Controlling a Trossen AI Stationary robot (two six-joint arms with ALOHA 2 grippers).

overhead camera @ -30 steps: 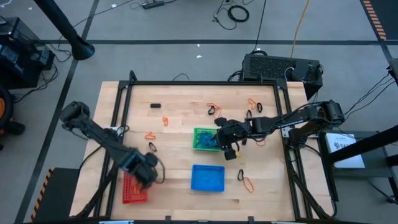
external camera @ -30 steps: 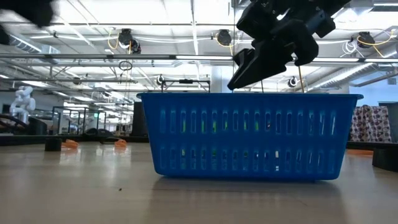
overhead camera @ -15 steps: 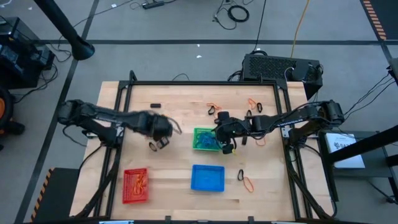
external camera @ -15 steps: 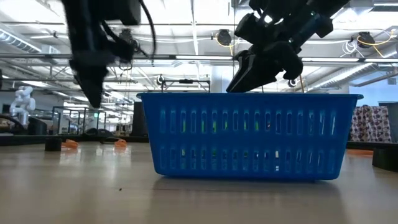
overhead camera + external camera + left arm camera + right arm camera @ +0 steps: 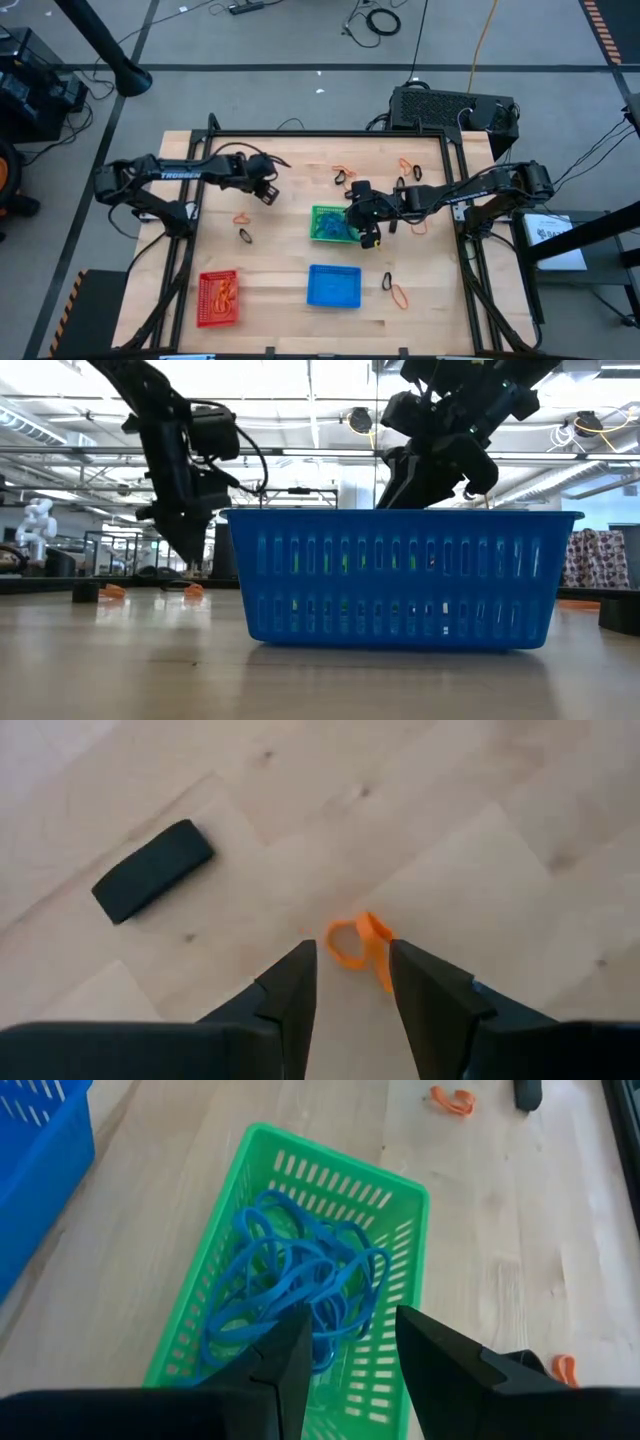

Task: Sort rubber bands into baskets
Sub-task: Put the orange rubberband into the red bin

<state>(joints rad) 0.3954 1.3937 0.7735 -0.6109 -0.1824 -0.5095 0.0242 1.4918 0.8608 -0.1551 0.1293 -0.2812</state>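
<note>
Behind blue basket [image 5: 405,578], green basket [image 5: 345,562] obscured

Robotics lab or industrial hall: grey concrete floor [image 5: 300,40] strewn with cables across the frame's top, exposed ceiling trusses [image 5: 300,455] with lamps, white humanoid robot [image 5: 36,520] at left.

Left tool [image 5: 266,192] swung from over red basket [image 5: 217,298], across worktop's middle, to far-left area; now above orange rubber band [image 5: 358,946]. Right tool [image 5: 368,234] shifted slightly toward green basket [image 5: 332,224], now at its edge.
</note>
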